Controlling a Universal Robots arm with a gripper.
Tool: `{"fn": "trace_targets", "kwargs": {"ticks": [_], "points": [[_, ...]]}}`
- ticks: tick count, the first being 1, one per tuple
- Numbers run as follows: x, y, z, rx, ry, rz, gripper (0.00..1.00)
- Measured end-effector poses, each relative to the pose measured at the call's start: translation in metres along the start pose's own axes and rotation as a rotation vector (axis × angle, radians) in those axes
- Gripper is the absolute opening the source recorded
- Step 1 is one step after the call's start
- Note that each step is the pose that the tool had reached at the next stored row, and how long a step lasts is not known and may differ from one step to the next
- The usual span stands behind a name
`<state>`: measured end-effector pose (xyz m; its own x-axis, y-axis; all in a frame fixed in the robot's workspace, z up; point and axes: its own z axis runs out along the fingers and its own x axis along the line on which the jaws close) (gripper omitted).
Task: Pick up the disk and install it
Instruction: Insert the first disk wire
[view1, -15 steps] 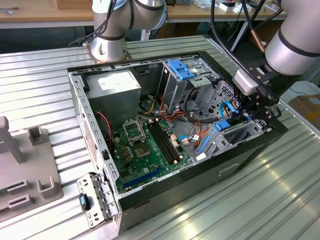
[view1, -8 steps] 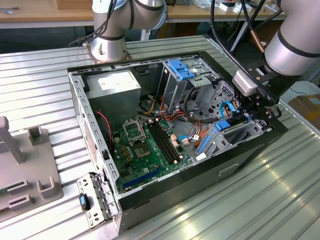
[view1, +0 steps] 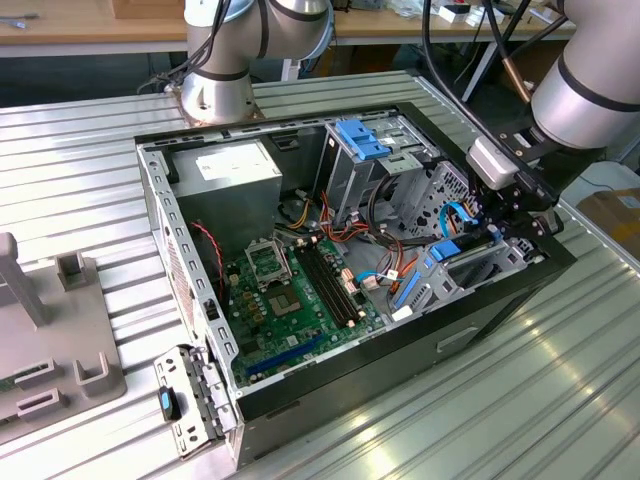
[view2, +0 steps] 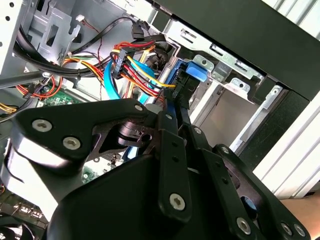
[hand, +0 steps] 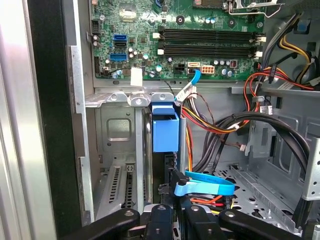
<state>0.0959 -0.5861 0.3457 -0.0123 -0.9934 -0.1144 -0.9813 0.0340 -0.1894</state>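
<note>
Gripper sat low in the case's front corner, boxed by drive cage, bundled cables and black case wall. Motherboard area lay open above.

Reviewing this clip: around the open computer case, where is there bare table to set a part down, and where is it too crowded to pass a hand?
Bare ribbed table lies in front of the computer case, and more at the exterior view's left rear corner. Crowded: inside, the cable bundle and drive cage, where the gripper works; the grey fixture fills the exterior view's left edge.
</note>
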Motion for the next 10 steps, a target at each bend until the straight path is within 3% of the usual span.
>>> {"fn": "trace_targets", "kwargs": {"ticks": [10], "points": [[-0.0001, 0.0004, 0.0020, 0.0002, -0.0001, 0.000, 0.16]]}}
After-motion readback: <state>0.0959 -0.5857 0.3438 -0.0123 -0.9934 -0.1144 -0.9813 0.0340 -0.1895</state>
